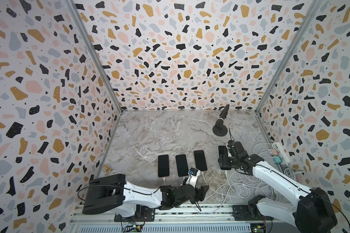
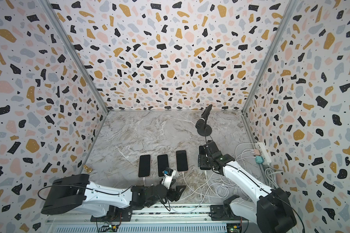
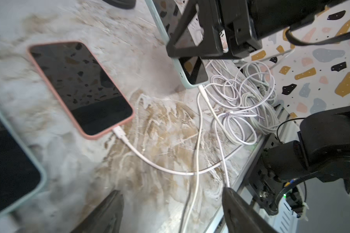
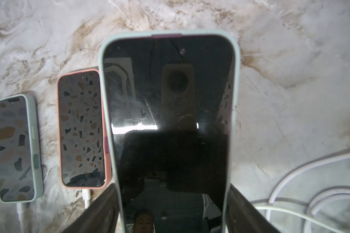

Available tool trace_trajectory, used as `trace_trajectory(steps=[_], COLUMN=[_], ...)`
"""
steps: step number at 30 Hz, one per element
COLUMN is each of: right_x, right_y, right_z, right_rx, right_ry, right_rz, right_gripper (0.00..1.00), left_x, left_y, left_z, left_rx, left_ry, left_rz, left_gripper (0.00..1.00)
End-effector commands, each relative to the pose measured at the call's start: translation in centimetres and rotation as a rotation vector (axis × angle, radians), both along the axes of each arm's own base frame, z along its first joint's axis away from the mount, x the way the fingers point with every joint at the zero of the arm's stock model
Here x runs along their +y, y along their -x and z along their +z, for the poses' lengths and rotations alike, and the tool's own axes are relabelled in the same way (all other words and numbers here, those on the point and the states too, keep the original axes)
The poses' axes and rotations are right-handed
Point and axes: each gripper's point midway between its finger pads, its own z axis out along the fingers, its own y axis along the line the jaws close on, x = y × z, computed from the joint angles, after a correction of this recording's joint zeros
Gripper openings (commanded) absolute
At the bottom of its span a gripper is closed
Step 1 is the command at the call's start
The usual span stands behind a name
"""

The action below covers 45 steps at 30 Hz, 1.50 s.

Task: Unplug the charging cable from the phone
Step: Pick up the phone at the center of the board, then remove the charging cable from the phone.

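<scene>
While right gripper (image 4: 172,189) clamps the phone (image 4: 170,100) by its sides, right of centre in both top views, cable (image 3: 202,94) is still plugged in. Left gripper (image 3: 171,190) hangs wide at lower centre, nothing between its fingers. Grab and pull still left.

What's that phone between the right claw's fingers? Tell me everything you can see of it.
The phone is a slim slab in a pale green, matte-looking case, its dark glossy screen facing up, with a purple sliver at its far edge. The right gripper clasps its two long sides. A white cable is plugged into its near end. It seems tilted off the marble table.
</scene>
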Motion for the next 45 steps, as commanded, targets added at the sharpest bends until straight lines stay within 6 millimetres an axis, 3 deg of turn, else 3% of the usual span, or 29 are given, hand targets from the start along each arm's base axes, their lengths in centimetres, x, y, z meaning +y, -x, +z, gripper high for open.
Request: trace_trajectory(steps=[1, 5, 11, 22, 32, 45], right_x=[0.2, 0.3, 0.7, 0.9, 0.6, 0.6], right_y=[-0.8, -0.7, -0.5, 0.2, 0.8, 1.1], right_z=[1.5, 2.0, 2.6, 3.4, 4.2, 3.9], right_rx=[-0.049, -0.061, -0.065, -0.089, -0.112, -0.107], right_ry=[-0.019, -0.037, -0.058, -0.097, -0.099, -0.105], right_rz=[-0.015, -0.015, 0.005, 0.021, 0.036, 0.040], right_gripper=[0.50, 0.50, 0.50, 0.49, 0.47, 0.44], left_x=[-4.9, -7.1, -10.0, -12.5, -13.6, -14.2], left_y=[1.2, 2.4, 3.4, 2.0, 0.2, -0.2], left_z=[5.0, 5.0, 3.0, 1.1, 0.3, 0.2], left_rx=[-0.012, 0.010, 0.088, 0.172, 0.192, 0.187], left_ry=[0.243, 0.305, 0.329, 0.353, 0.361, 0.355], left_rz=[-0.091, -0.166, -0.232, -0.236, -0.224, -0.229], left_gripper=[0.73, 0.70, 0.68, 0.66, 0.56, 0.38])
